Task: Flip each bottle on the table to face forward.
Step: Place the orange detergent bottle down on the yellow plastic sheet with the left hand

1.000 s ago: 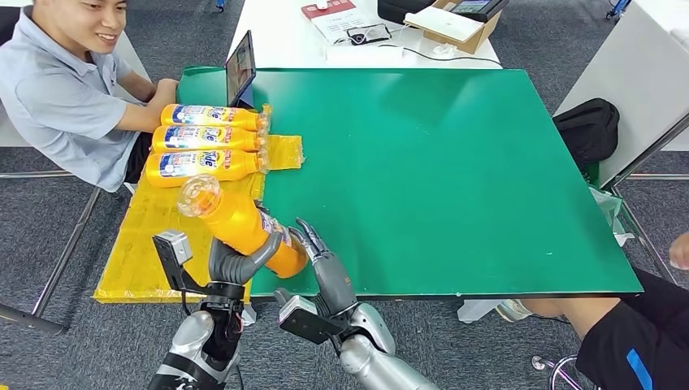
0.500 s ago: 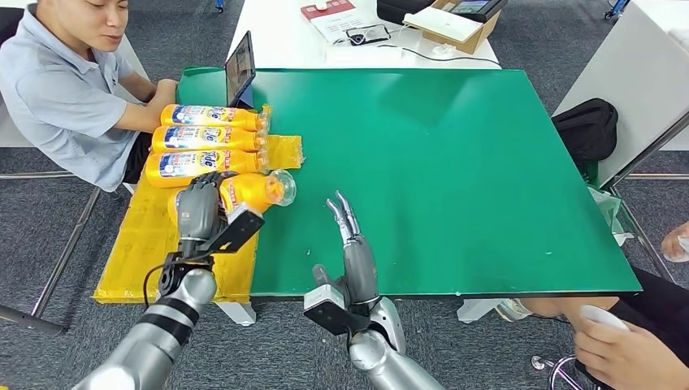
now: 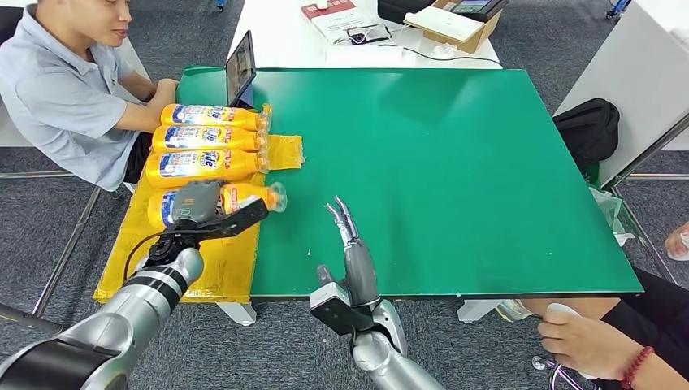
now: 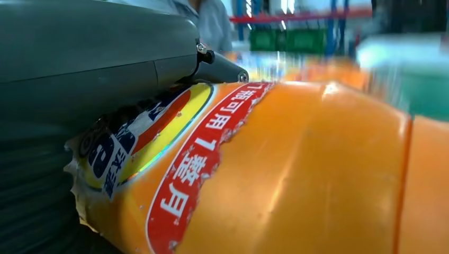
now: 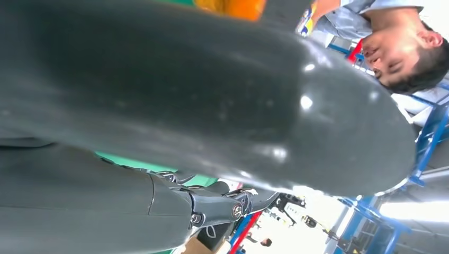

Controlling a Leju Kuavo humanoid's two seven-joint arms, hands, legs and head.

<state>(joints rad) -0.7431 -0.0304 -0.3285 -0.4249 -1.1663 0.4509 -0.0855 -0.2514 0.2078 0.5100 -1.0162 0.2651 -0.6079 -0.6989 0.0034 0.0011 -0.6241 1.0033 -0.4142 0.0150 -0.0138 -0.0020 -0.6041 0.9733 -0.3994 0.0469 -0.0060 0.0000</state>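
Observation:
Three orange bottles [image 3: 207,139] lie side by side on the yellow mat [image 3: 154,260], labels up and caps pointing right. A fourth orange bottle [image 3: 248,197] lies just in front of them, parallel to the row. My left hand [image 3: 195,203] grips it around the middle, covering part of its label. The left wrist view shows this bottle [image 4: 296,174] pressed against my left hand [image 4: 95,63], its torn red and blue label facing the camera. My right hand [image 3: 352,244] hovers open over the green table [image 3: 455,162], fingers straight, holding nothing. It appears close up as my right hand [image 5: 185,106].
A person [image 3: 65,89] sits at the table's left with an arm by the far bottle. A tablet [image 3: 240,67] stands at the back left corner. A black bag [image 3: 589,130] lies off the right edge. Another person's hand [image 3: 585,341] is at the lower right.
My left hand carried the fourth bottle from above the front edge back onto the mat, laying it beside the row. My right hand still stands open.

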